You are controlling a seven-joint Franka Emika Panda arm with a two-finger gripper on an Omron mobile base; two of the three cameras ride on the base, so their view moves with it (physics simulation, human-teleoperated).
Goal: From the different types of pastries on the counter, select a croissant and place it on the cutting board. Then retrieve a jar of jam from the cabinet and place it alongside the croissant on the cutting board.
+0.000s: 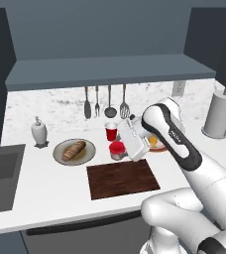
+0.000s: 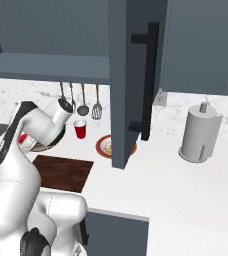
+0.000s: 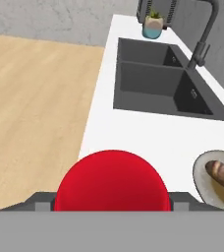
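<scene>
Above the white counter (image 1: pixel 45 183), just beyond the far edge of the cutting board (image 1: pixel 122 178), the jar of jam (image 1: pixel 117 149) hangs at the end of the white arm's gripper (image 1: pixel 121 148). It is a small squat red jar with a paler greyish band low on its body as seen from the left base camera. From the hand camera its rounded red bulk (image 3: pixel 112 181) sits squarely between the two dark finger tips (image 3: pixel 41 201), one at each side of it, so the jaws stand clamped on the jar. The hand is turned sideways, pointing left along the counter toward the dark double sink (image 3: pixel 158 83) and a small potted plant (image 3: pixel 153 24) at the far end.

Left of the jar, a round plate (image 1: pixel 60 155) carries the long brown loaf (image 1: pixel 74 150). A taller red cup (image 1: pixel 111 132) with a white inside stands just behind the jar, near the backsplash. Right of the hand, partly hidden by the arm, the croissant (image 1: pixel 154 142) shows as a golden-yellow patch on its own orange-rimmed plate (image 2: pixel 102 146); it is not on the board. The dark brown board lies bare, its grain visible.

Overhead runs the blue-grey cabinet (image 1: pixel 110 69) with its long shelf ledge, one door (image 2: pixel 131 75) swung open in the right base view. Utensils (image 1: pixel 105 101) hang on the wall beneath, and a paper towel roll (image 2: pixel 200 132) stands far right.
</scene>
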